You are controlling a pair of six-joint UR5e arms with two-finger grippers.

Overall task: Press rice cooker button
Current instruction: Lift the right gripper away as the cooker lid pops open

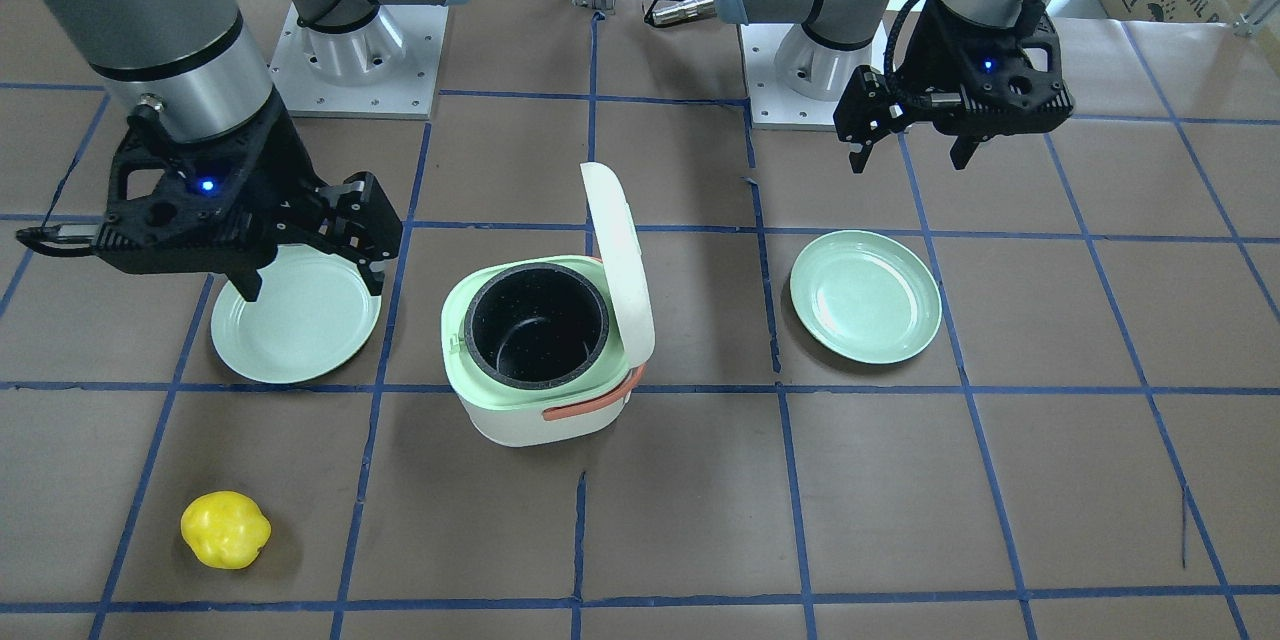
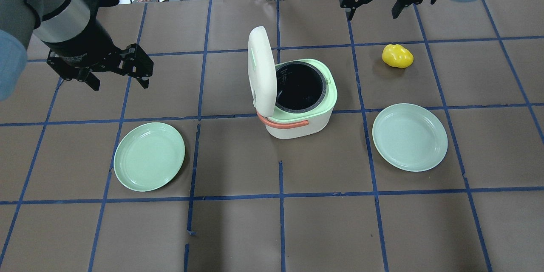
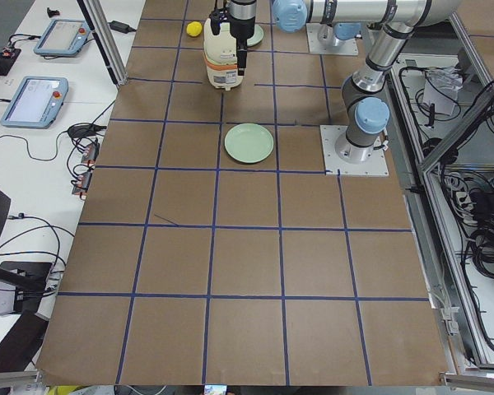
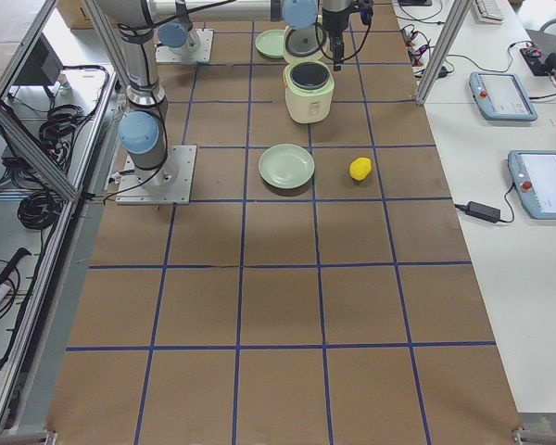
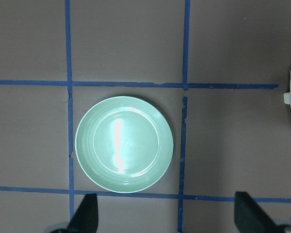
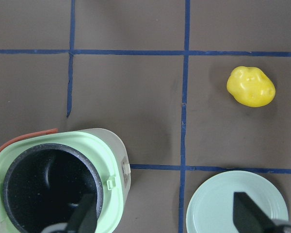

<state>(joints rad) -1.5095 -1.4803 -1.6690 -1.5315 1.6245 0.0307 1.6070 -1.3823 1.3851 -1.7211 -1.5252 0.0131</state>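
The rice cooker (image 1: 520,420) stands mid-table, white with a mint rim, a salmon handle and a black inner pot. Its lid (image 2: 260,72) stands open and upright. It also shows in the right wrist view (image 6: 106,155), with a small tab (image 6: 111,183) on the rim. My left gripper (image 2: 119,83) hangs open and empty above the table, well to the cooker's left. My right gripper (image 2: 374,12) hangs open and empty, beyond the cooker and to its right. In the front view the left gripper (image 1: 910,160) is on the right and the right gripper (image 1: 312,285) on the left.
A mint-green plate (image 2: 148,156) lies on the robot's left side and shows in the left wrist view (image 5: 123,143). A second plate (image 2: 410,137) lies on the right. A yellow lumpy object (image 2: 397,56) sits beyond that plate. Blue tape lines grid the brown table.
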